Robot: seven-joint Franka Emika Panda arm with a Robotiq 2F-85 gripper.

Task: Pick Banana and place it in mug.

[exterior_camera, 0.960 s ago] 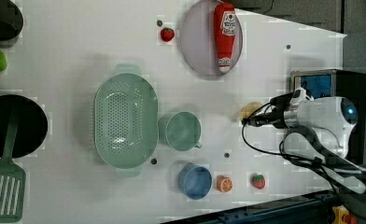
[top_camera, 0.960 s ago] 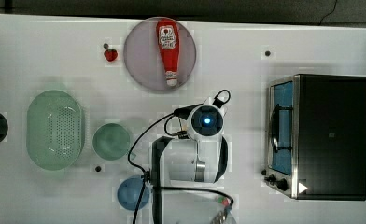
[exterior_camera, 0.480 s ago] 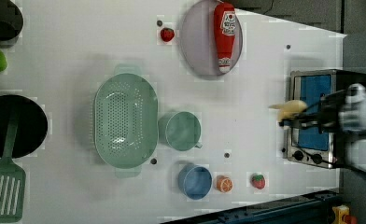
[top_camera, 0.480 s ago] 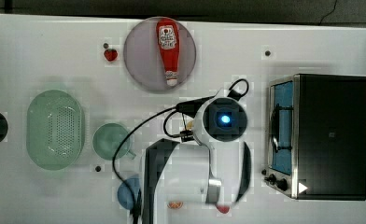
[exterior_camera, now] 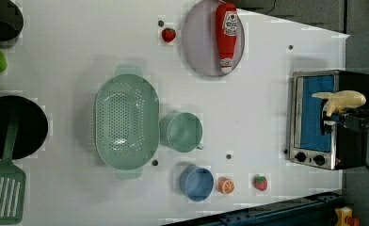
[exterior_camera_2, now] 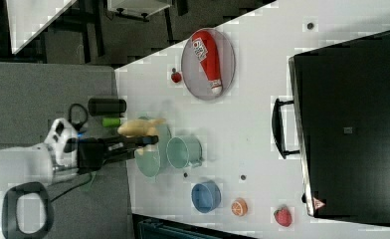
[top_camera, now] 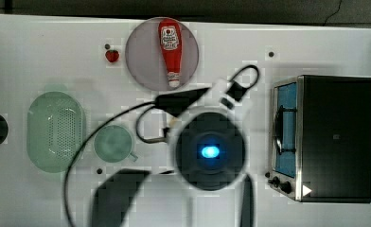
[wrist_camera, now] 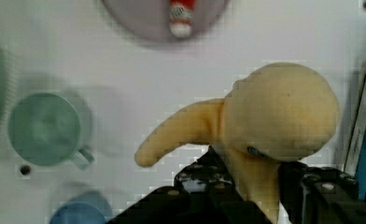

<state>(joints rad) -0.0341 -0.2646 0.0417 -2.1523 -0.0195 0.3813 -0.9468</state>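
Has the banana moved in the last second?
Yes. In the left view the banana, shut in the gripper, has shifted from beside the mug to the left view's right, in front of the toaster oven.

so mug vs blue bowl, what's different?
The mug is pale green with a short side handle; the blue bowl is blue and has no handle. In the left view the mug sits beside the green basket, while the bowl sits beside the orange slice. Both are round, upright and empty.

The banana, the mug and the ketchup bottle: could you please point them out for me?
banana point(wrist_camera: 284, 112), wrist view, rounded body.
mug point(exterior_camera: 184, 133), left view, inside floor.
ketchup bottle point(top_camera: 171, 45), top view, red body.
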